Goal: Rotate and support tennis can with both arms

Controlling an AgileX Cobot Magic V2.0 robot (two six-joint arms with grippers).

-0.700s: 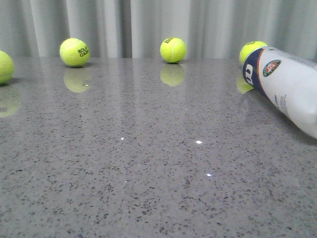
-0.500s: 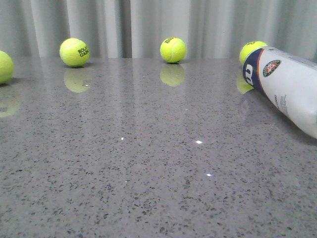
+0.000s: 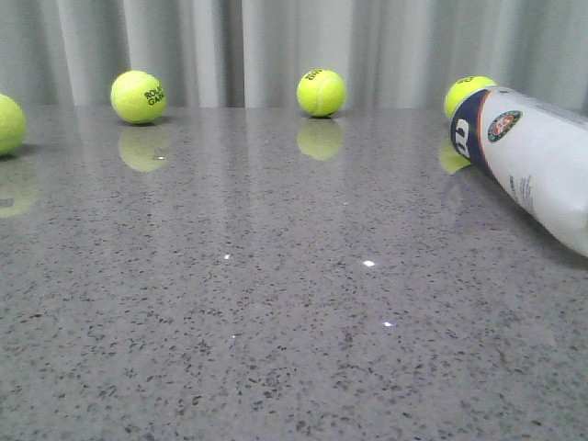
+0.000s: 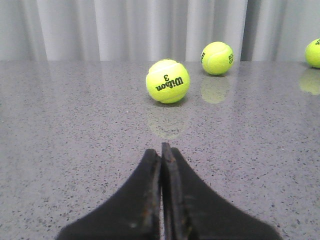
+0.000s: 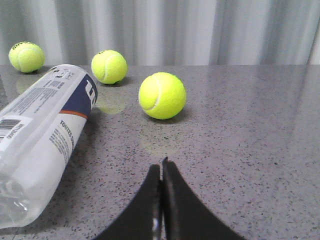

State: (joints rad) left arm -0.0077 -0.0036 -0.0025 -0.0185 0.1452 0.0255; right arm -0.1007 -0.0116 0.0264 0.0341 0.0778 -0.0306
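Can: tennis can (image 3: 533, 156) lies on its side at the right edge of the surface (image 3: 276, 303), untouched.
Left hand (image 4: 161, 152): fingers pressed together, empty.
Right hand (image 5: 161, 167): fingers pressed together, empty, near the can.

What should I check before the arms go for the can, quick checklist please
1. Can lying on its side on the table: ok.
2. Left gripper open for a grasp: not ok, shut.
3. Right gripper open: not ok, shut.
4. Either gripper touching the can: not ok, both apart from it.
5. Ball near the can, free of the right gripper's path: cannot tell.
6. Can's lid end: cannot tell, out of frame.
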